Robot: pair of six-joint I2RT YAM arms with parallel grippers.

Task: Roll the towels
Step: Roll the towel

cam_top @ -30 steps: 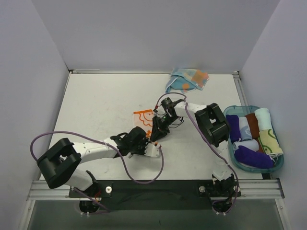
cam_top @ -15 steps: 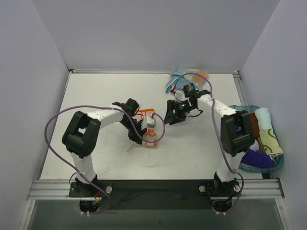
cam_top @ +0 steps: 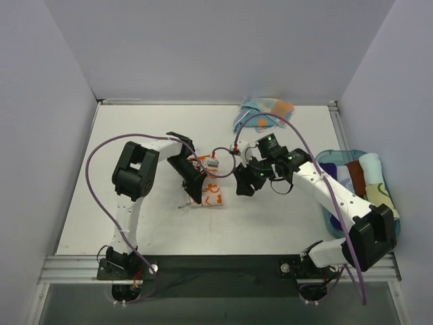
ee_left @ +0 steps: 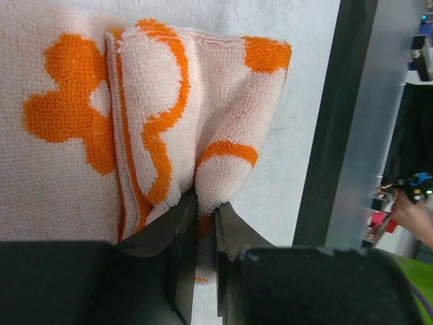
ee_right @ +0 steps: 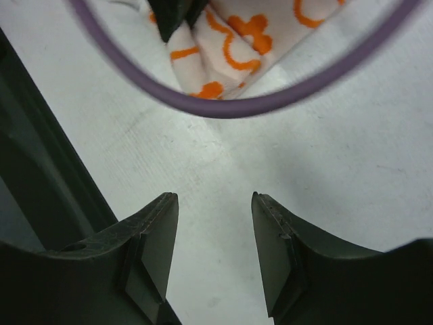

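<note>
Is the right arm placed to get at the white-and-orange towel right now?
Probably yes. The right gripper hangs open and empty beside the white-and-orange towel with bare table between them. Only a purple cable loops across that gap, and the left gripper pinches the towel's fold.

The left and near parts of the table (cam_top: 122, 128) lie bare. In the middle sits the white towel (cam_top: 212, 196), with a purple cable (ee_right: 223, 108) looping across the gap on its right. A blue towel (cam_top: 264, 114) takes up the far edge, and a basket (cam_top: 336, 153) the right side.
</note>
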